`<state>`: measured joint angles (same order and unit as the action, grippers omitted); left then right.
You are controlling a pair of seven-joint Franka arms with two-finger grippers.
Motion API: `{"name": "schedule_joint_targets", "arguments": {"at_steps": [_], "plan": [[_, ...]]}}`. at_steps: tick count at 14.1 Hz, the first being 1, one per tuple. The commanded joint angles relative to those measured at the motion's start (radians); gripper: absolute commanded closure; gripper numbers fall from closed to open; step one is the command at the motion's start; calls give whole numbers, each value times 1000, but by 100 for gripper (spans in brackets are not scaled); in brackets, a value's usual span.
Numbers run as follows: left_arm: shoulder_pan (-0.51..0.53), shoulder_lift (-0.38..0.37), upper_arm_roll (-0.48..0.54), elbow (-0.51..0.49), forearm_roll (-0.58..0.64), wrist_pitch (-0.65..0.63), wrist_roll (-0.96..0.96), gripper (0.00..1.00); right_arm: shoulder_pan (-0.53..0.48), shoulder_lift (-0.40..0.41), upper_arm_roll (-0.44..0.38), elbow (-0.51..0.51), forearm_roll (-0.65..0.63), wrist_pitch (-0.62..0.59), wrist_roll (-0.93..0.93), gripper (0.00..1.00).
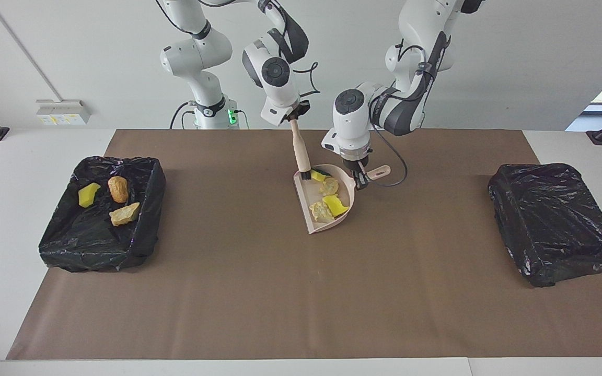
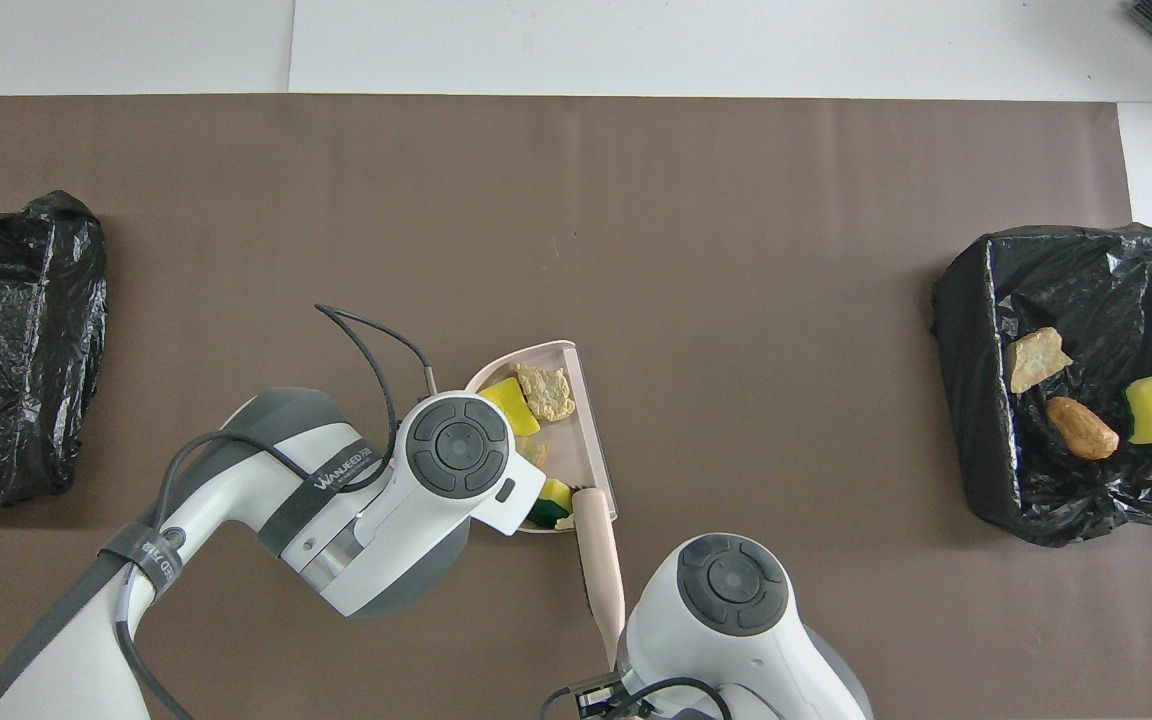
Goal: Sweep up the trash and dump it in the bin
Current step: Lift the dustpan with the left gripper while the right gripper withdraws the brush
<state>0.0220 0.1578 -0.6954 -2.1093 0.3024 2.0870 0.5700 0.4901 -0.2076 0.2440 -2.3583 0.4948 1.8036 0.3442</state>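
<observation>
Mid-table, near the robots' edge: pale pink plastic dustpan (image 1: 327, 201) holds light, soft sponge-and-bread trash scraps (image 1: 326, 197); left hand (image 1: 359, 178) is clamped on its handle, the right spot. Right hand (image 1: 291, 114) is shut on the beige-handled brush (image 1: 301, 154).

Brown mat (image 1: 259, 292) beneath crumpled closed black bag (image 1: 554, 222)

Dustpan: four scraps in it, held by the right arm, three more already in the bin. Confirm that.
Wrong arm. The facing view shows the left gripper holding the dustpan by its handle; the right gripper holds the brush. The scrap counts stand.
</observation>
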Motion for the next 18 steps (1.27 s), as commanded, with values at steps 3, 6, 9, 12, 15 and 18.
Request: {"name": "schedule_joint_targets", "arguments": {"at_steps": [3,6,9,12,15,18], "plan": [[15,-3,-3,9,-20,15,19,100,44,-59,6,-16,33,-15,93,100],[16,-3,-3,9,-20,15,19,100,47,-88,8,-13,41,-38,116,100],[16,-3,-3,9,-22,13,21,100,44,-138,5,-9,42,-102,121,100],[18,-3,-3,9,-25,12,21,100,44,-144,5,4,44,-109,133,100],[18,-3,2,9,-26,5,21,100,35,-135,4,19,44,-105,127,100],[13,-18,48,20,-60,4,91,100,33,-179,-5,24,21,-157,153,100]]}}
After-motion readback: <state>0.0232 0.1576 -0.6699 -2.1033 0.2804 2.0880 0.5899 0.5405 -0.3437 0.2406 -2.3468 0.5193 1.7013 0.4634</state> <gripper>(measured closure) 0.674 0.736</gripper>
